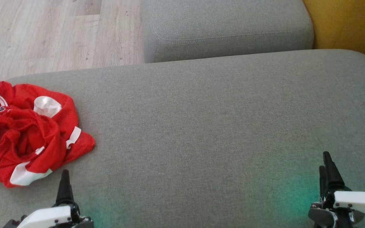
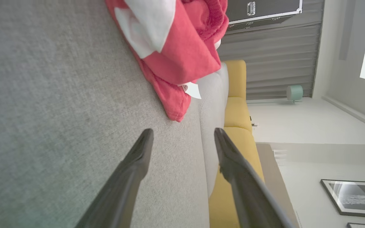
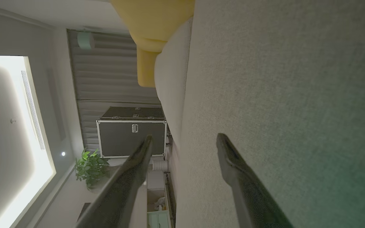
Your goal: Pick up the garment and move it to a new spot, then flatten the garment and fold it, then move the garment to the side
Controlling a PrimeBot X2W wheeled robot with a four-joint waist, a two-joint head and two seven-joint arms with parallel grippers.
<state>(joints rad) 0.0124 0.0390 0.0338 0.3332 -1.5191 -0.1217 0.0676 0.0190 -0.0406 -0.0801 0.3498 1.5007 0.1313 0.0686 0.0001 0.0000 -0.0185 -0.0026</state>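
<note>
Grey woven fabric of the sofa seat (image 1: 201, 126) is spreading under both arms. Nearest the camera, the left gripper (image 2: 182, 133) is hovering low over the seat with its two dark fingers spread apart and nothing between them. The right gripper (image 3: 185, 136) is hanging over bare cushion at the far right, its fingers likewise parted and empty. The garment (image 1: 27, 133) is lying on the seat's left end, just ahead of the left gripper and slightly to its left, well apart from the right one, so the left arm is looking like the one to reach first. In the left wrist view a red hem is pointing toward the parted fingers without touching them. The garment is sitting as a crumpled, roughly round heap, so no long axis is showing. It is red mesh twisted into folds, with white trim bands and part of a dark number near its far edge. Beyond it, a second grey cushion (image 1: 227, 28) and pale wood floor (image 1: 43, 31) are lying farther back.
</note>
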